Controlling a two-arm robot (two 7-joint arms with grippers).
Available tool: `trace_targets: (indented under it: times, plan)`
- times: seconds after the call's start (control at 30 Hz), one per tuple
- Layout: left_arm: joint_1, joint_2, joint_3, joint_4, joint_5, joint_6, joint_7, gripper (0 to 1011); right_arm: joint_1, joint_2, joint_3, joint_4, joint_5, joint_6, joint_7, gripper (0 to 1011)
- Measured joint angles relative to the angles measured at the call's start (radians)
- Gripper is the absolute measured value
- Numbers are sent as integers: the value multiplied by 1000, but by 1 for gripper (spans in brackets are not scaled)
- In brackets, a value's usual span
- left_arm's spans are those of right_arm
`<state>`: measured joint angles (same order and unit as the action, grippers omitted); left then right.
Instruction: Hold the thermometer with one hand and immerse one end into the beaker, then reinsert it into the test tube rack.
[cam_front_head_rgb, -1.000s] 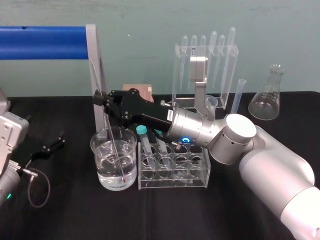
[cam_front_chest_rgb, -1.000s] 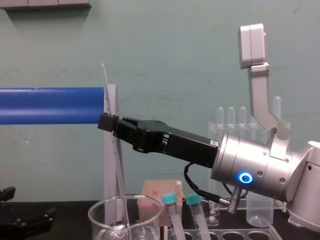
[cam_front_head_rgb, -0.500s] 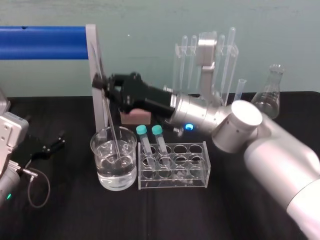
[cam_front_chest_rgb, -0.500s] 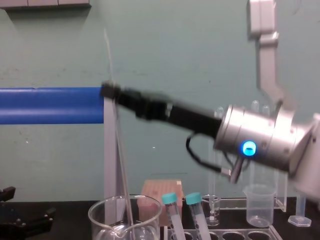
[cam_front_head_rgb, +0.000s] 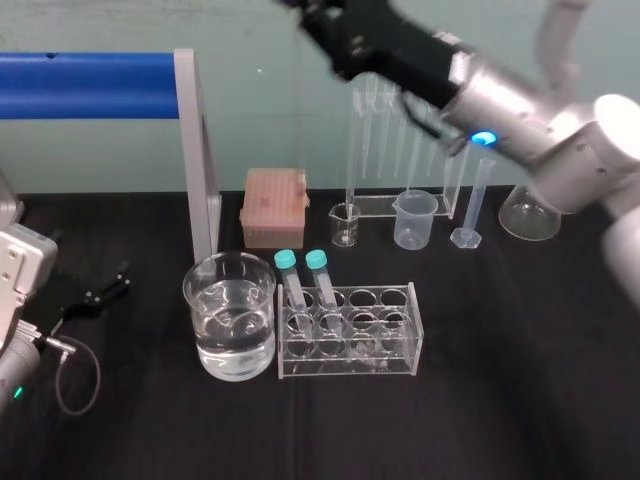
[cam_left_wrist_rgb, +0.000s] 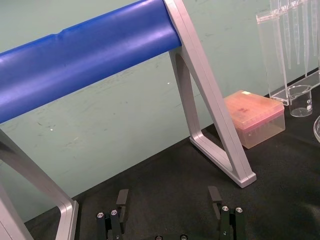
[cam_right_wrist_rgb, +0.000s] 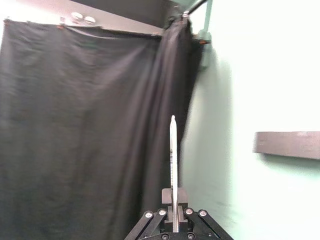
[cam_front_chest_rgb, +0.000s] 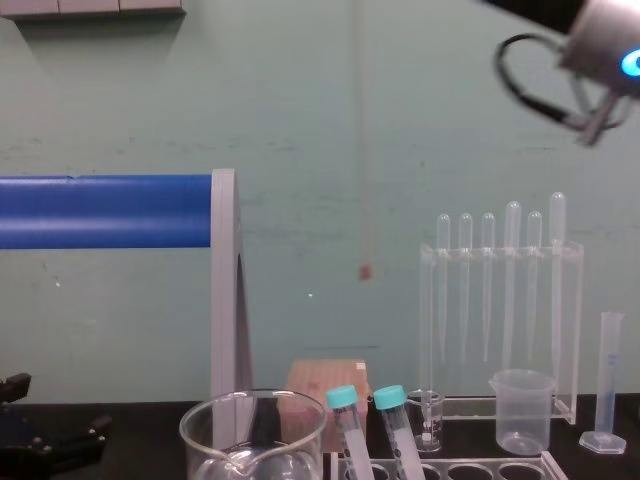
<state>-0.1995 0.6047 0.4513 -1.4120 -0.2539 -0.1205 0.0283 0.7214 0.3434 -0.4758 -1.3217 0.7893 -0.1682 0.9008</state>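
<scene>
The thermometer stands upright between the fingers of my right gripper, which is shut on its upper part. In the chest view the thermometer hangs as a faint vertical rod high above the table, its reddish tip above the teal-capped tubes. My right arm is raised high, its wrist with the blue ring above the pipette stand. The beaker holds clear liquid and stands left of the test tube rack, which bears two teal-capped tubes. My left gripper rests open low at the left.
A blue bar on a grey frame stands behind the beaker. At the back are a pink tip box, a pipette stand, small beakers, a graduated cylinder and a conical flask.
My right arm has risen and swung right, lifting the thermometer out of the beaker and high above the table. The left arm has not moved.
</scene>
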Motion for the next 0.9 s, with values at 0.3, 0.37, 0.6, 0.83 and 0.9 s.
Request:
trace_targets:
  times: [0.3,0.37,0.6,0.83,0.9]
  plan:
    - [0,0,0,0,0,0,0,1008,-153,135,63,-135,8,40,-155,53]
    - [0,0,0,0,0,0,0,1008,-190,145,70,-151,20,46,-174,53]
    - [0,0,0,0,0,0,0,1008,-258,147,68,-160,44,45,-181,53]
    - [0,0,0,0,0,0,0,1008,-278,149,49,-142,28,35,-175,53]
    - [0,0,0,0,0,0,0,1008,-278,148,42,-131,17,31,-171,53]
